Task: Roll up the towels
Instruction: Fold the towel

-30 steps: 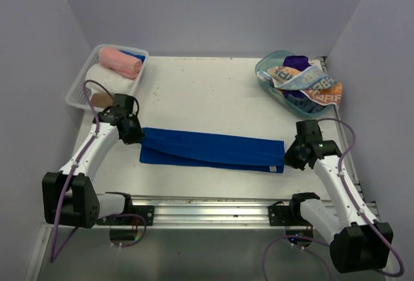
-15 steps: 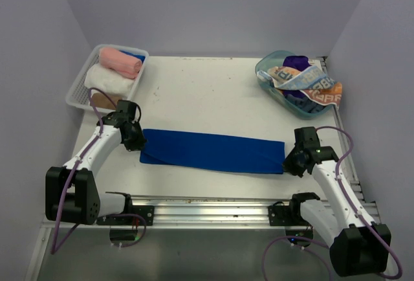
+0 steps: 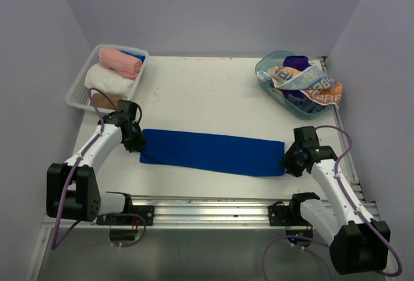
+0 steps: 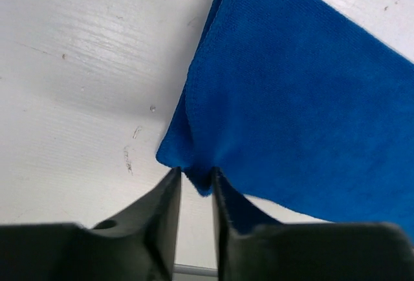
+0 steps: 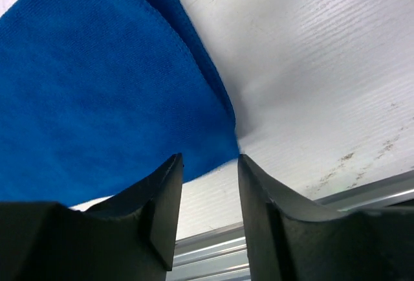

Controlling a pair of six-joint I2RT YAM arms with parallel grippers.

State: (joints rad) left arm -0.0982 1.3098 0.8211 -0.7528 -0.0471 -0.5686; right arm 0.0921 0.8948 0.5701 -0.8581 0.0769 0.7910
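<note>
left gripper [image 4: 195, 175] opening at blue towel [image 3: 213, 152] corner | right gripper [image 5: 209, 162] jaws apart

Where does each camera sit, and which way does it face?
Top external: above and behind the bases, looking down on the table; left arm and right arm show, flanking the blue towel.
Left wrist: on that arm, looking down past the left claw, parted at a towel corner.
Right wrist: looking down past the right claw, open at the opposite corner.
Shared: all views see the blue towel.
</note>
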